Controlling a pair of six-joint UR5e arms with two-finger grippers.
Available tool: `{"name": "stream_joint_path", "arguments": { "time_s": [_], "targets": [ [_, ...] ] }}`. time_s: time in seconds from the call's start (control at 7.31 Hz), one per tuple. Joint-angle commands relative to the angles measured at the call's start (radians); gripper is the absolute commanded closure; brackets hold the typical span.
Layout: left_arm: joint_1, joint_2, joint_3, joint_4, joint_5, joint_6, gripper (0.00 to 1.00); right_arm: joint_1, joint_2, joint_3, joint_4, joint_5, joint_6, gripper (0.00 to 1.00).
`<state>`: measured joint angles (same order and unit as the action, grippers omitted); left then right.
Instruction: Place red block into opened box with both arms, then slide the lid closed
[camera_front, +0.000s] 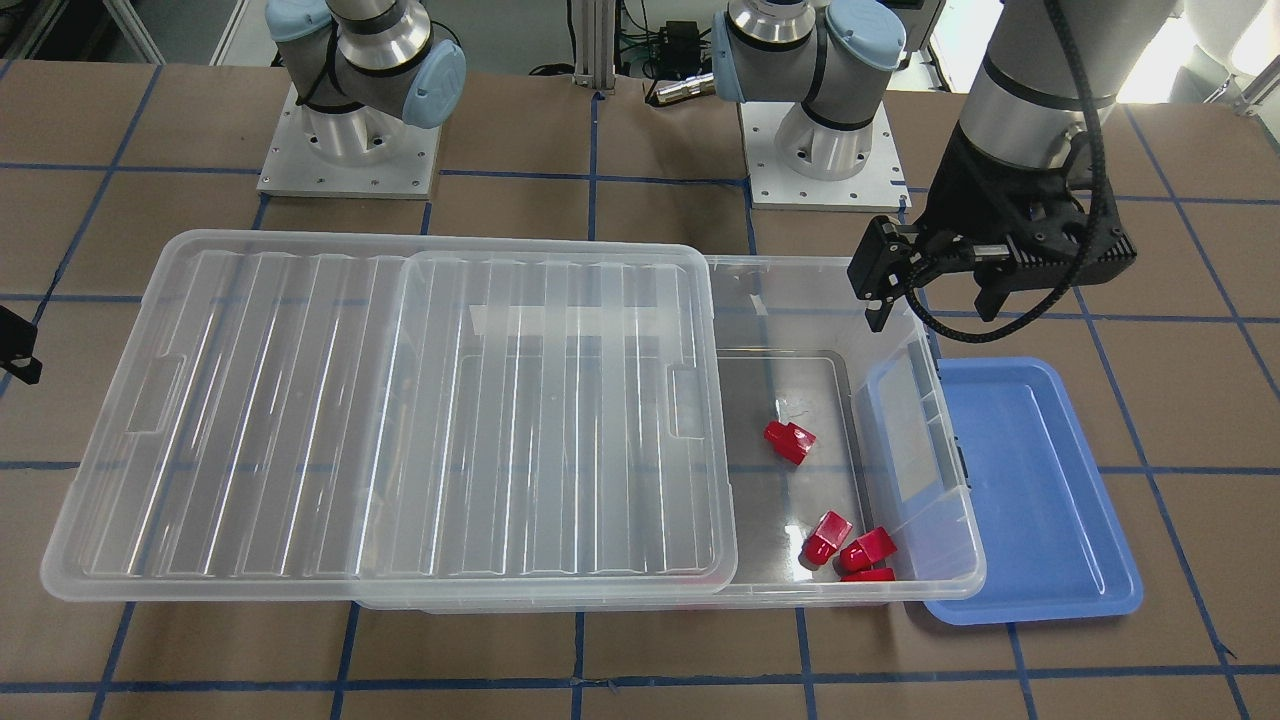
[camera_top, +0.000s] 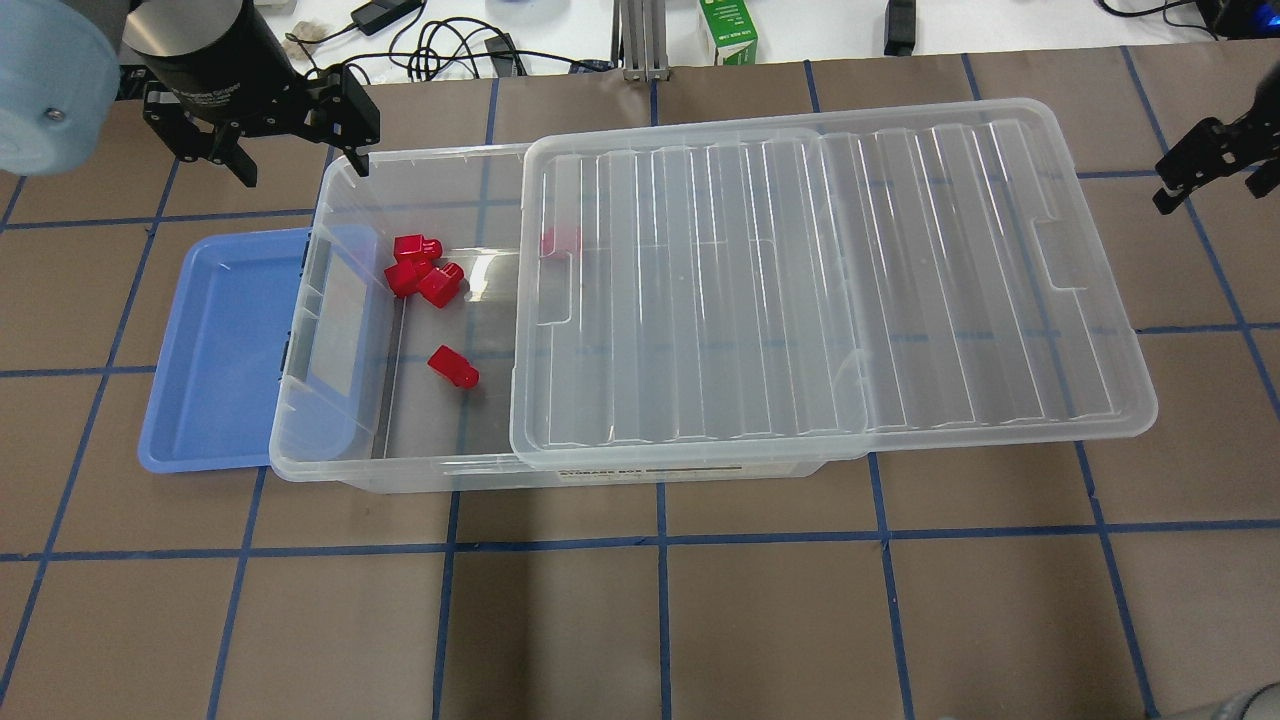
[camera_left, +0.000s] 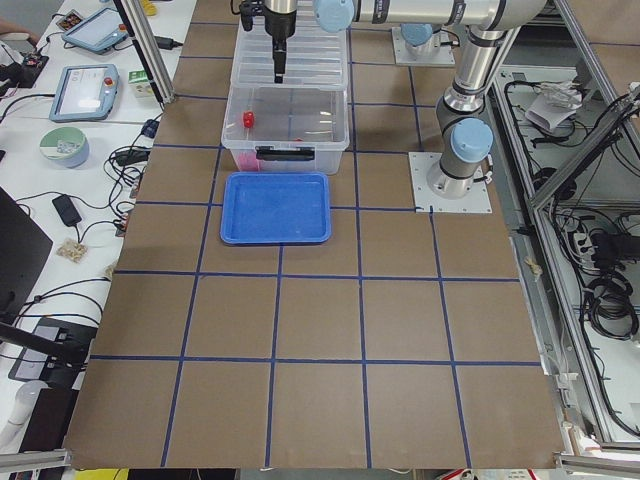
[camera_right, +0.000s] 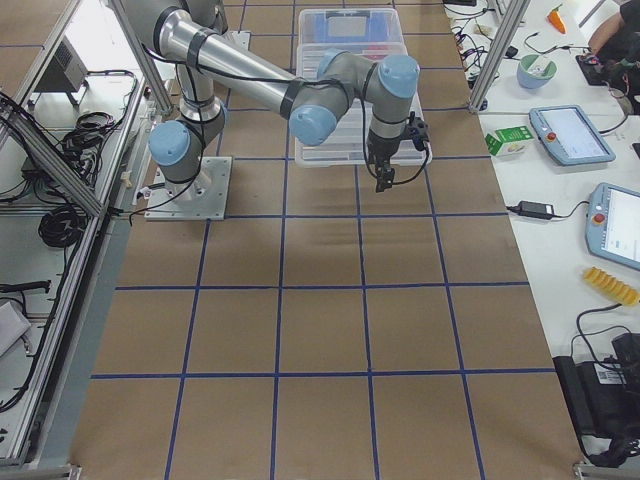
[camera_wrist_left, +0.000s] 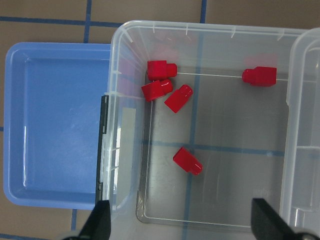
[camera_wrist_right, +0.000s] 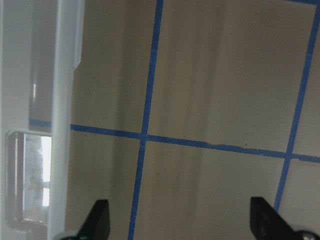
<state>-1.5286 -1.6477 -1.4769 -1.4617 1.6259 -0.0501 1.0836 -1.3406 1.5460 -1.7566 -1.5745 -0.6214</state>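
The clear box (camera_top: 420, 153) lies across the table with its ribbed lid (camera_top: 800, 280) slid toward my right and overhanging that end, so the left end is uncovered. Several red blocks (camera_wrist_left: 188, 161) lie on the box floor, three clustered near a corner (camera_top: 415, 270) and one beneath the lid's edge (camera_wrist_left: 259, 76). My left gripper (camera_top: 300, 172) hangs open and empty above the box's far left corner; it is also in the front view (camera_front: 935, 315). My right gripper (camera_top: 1185, 175) is open and empty, just off the lid's right end, over bare table (camera_wrist_right: 180, 225).
A shallow blue tray (camera_top: 220, 350) sits against the box's left end, with nothing in it. The arm bases (camera_front: 350, 140) stand behind the box. Brown paper with blue tape lines covers the table. Cables and a green carton (camera_top: 728, 30) lie beyond the far edge.
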Motion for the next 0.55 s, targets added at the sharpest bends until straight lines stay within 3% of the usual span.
{"name": "stream_joint_path", "arguments": {
  "time_s": [0.0,0.41],
  "targets": [
    [0.033,0.005,0.001,0.001,-0.011,0.013,0.0,-0.004,0.027,0.022,0.0,0.004,0.061,0.0],
    [0.033,0.009,-0.014,0.001,-0.018,0.013,0.0,0.007,0.031,0.046,-0.001,0.005,0.069,0.0]
  ]
}}
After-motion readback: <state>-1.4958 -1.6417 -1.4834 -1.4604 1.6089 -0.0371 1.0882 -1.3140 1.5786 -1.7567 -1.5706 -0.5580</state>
